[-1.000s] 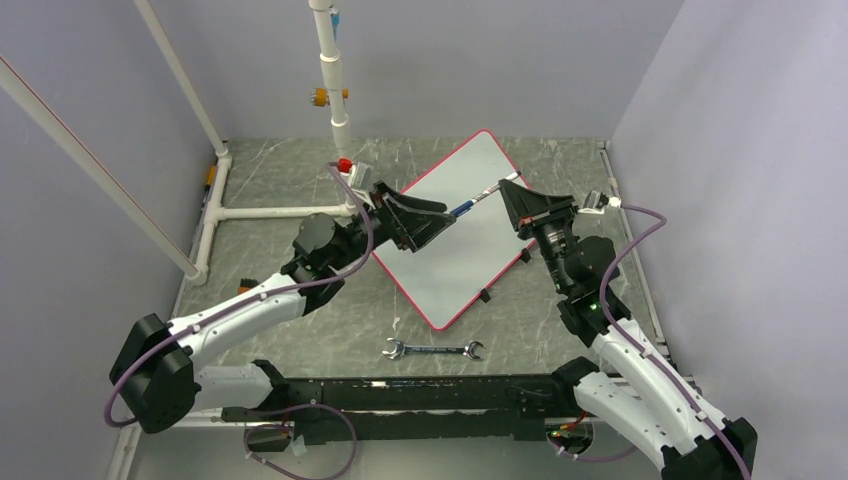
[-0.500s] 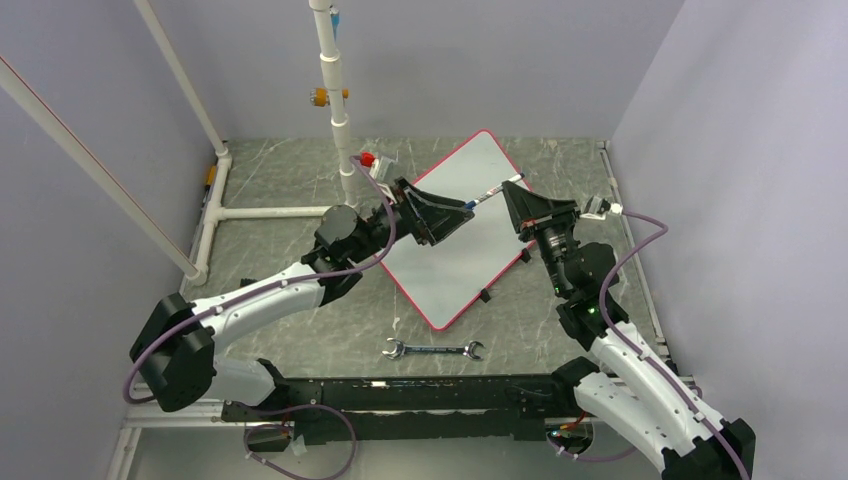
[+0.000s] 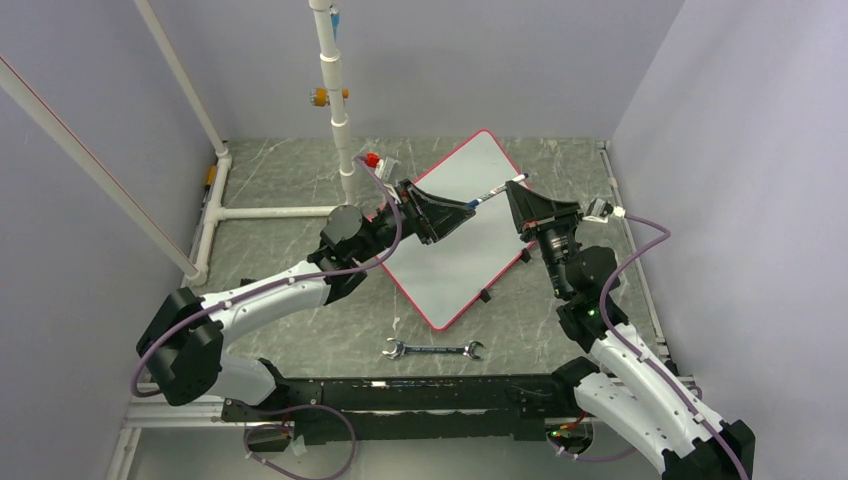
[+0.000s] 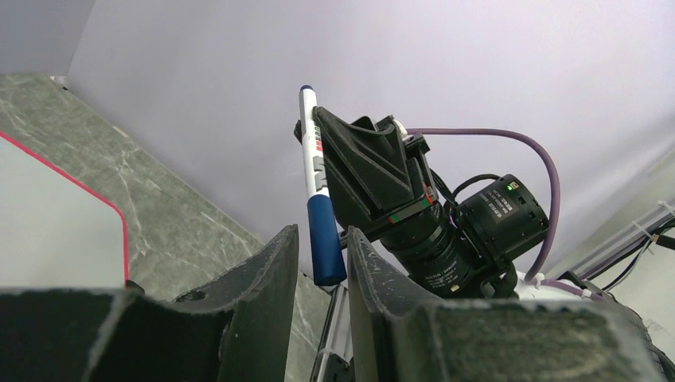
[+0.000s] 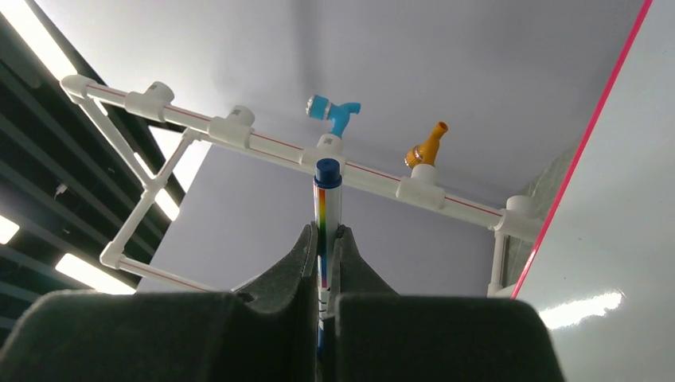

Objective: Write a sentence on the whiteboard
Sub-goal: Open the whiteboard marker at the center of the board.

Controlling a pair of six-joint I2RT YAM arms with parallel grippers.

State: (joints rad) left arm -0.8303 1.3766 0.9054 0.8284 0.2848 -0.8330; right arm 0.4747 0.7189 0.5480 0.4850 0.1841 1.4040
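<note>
Two grippers engaged: right gripper [image 5: 324,239] clamps the marker [image 5: 327,195] mid-barrel; left gripper [image 4: 321,232], part-open, straddles its cap [image 4: 326,251]. We judge it light, slick.

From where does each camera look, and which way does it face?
Top external: high behind the robot, looking down at the whiteboard; the left arm and right arm show.
Left wrist: behind the left gripper, facing the marker in the right gripper; own fingers flank the blue cap.
Right wrist: looks along the marker toward the pipe frame; its fingers show.
Shared: both wrist views show the marker.
</note>
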